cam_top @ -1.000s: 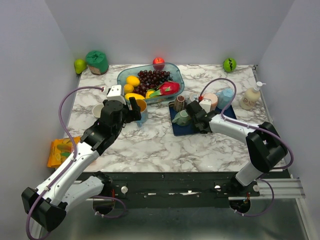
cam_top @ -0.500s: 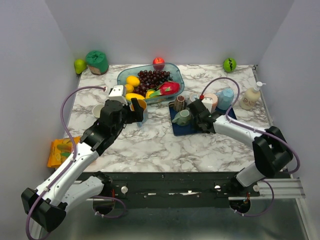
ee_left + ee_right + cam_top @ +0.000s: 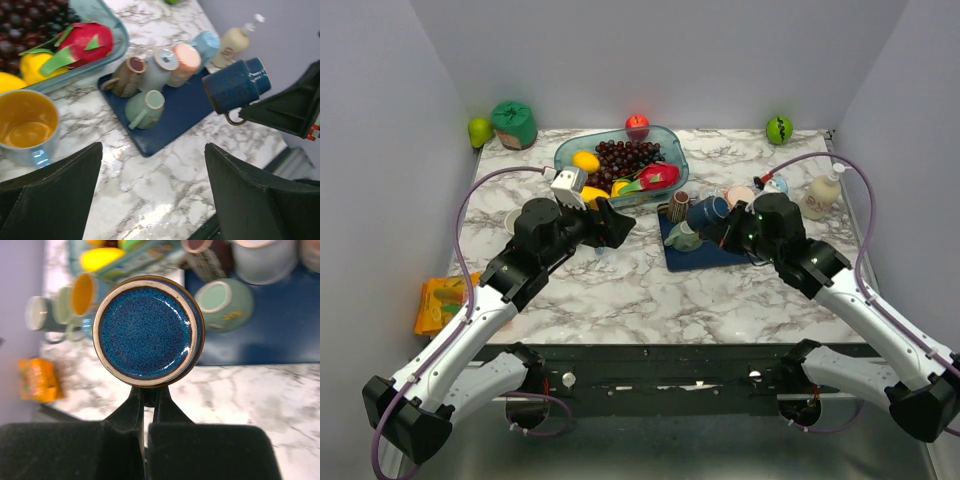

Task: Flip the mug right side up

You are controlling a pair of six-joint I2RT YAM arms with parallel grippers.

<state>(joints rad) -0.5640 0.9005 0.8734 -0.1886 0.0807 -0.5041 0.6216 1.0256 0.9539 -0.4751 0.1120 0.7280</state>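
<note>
My right gripper (image 3: pixel 728 228) is shut on the handle of a dark blue speckled mug (image 3: pixel 706 213) and holds it in the air above the blue tray (image 3: pixel 705 255). The mug lies roughly sideways. In the right wrist view its round glazed end with a cream ring (image 3: pixel 148 330) faces the camera, just above my closed gripper (image 3: pixel 149 395). The left wrist view shows the mug (image 3: pixel 235 86) hanging by its handle. My left gripper (image 3: pixel 615 228) is open and empty over the marble, left of the tray; it also shows in the left wrist view (image 3: pixel 152 165).
On the tray lie a green mug (image 3: pixel 682 237), a brown mug (image 3: pixel 679 206) and pale blue and pink cups (image 3: pixel 185 57). A yellow-lined mug (image 3: pixel 27 125) stands by the fruit bowl (image 3: pixel 665 140). A soap bottle (image 3: pixel 820 195) is at the right, an orange packet (image 3: pixel 442 302) at the left edge.
My right arm has lifted the blue mug off the tray. My left gripper has swung right, towards the tray.
</note>
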